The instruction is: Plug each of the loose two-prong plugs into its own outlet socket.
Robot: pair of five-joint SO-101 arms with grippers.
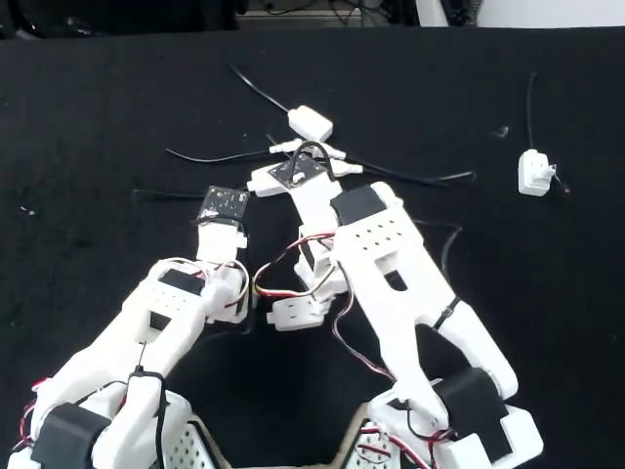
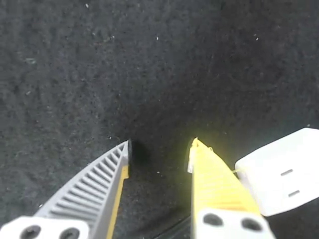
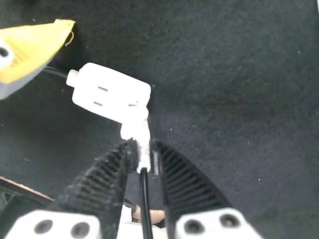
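Observation:
My right gripper point(image 3: 142, 149) is shut on a white two-prong plug point(image 3: 137, 130) with a black cord. The plug's front meets the side of a white outlet socket point(image 3: 109, 94) lying on the black table; I cannot tell whether the prongs are inside. My left gripper point(image 2: 160, 147) is open just above the cloth, nothing between its fingers. The same socket point(image 2: 281, 172) lies right beside its yellow finger point(image 2: 212, 181). That yellow finger point(image 3: 30, 42) also shows past the socket in the right wrist view. In the high view both arms meet at the table's middle.
A second white socket point(image 1: 311, 123) lies just beyond the grippers, with white plugs point(image 1: 342, 164) and black cords point(image 1: 210, 156) around it. A third white socket point(image 1: 533, 173) with a thin cord lies far to the right. The black table point(image 1: 98, 117) has free room on the left.

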